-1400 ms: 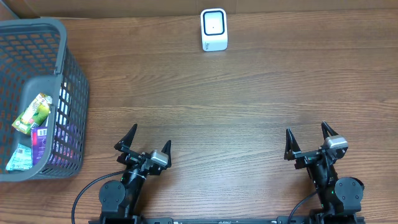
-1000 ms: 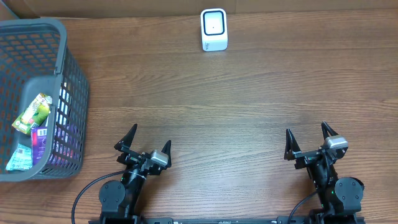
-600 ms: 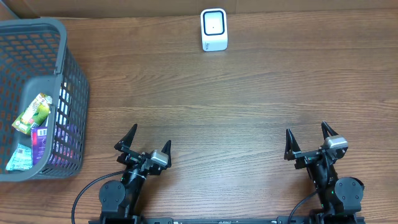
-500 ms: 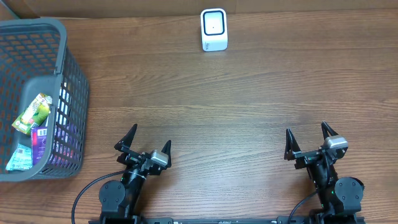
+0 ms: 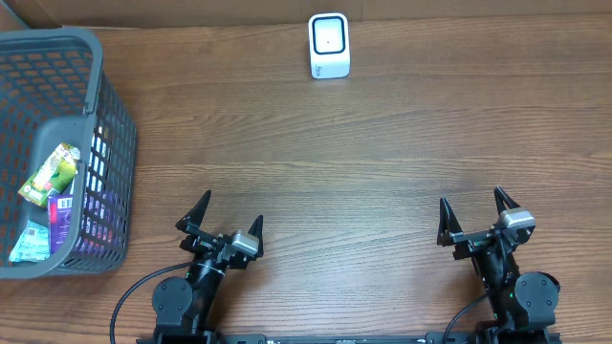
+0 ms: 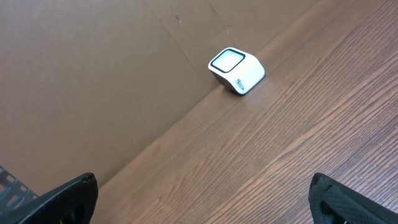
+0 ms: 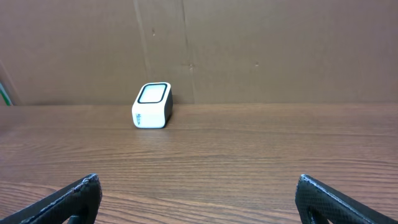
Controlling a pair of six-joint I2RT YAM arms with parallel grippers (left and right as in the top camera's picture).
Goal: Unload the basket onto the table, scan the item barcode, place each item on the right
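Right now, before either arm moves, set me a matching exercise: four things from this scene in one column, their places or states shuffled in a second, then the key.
Things:
1. scanner
2. basket
3. green packet
4. right gripper

Places or states:
A. lying inside the basket
B. white, at the far edge of the table, near the middle
C. grey, at the left side of the table
D. open and empty, at the near edge

Pairs: 1-B, 2-C, 3-A, 4-D
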